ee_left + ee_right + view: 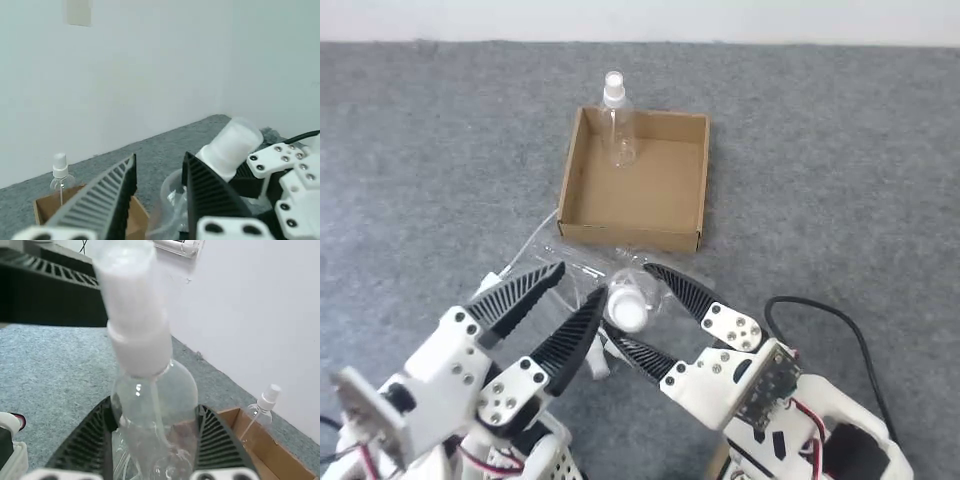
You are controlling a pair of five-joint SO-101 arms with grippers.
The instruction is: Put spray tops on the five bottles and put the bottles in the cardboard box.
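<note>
My right gripper [632, 306] is shut on a clear bottle [155, 405] just in front of the cardboard box [582, 180]. Its fingers [92, 442] clamp the bottle's body, and a white spray top [132, 325] sits on the neck [626, 308]. My left gripper [580, 283] stands open right beside it, level with the spray top [230, 147] and not touching it. Another clear bottle [618, 125] with a white spray top rests at the box's far wall, also seen past my left gripper [61, 179] and beyond the held bottle [262, 407].
Grey carpet covers the table. Clear bottles lie on it in front of the box's near wall. A small white part [598, 365] lies under the grippers. A black cable [820, 310] loops by the right arm. White walls stand behind.
</note>
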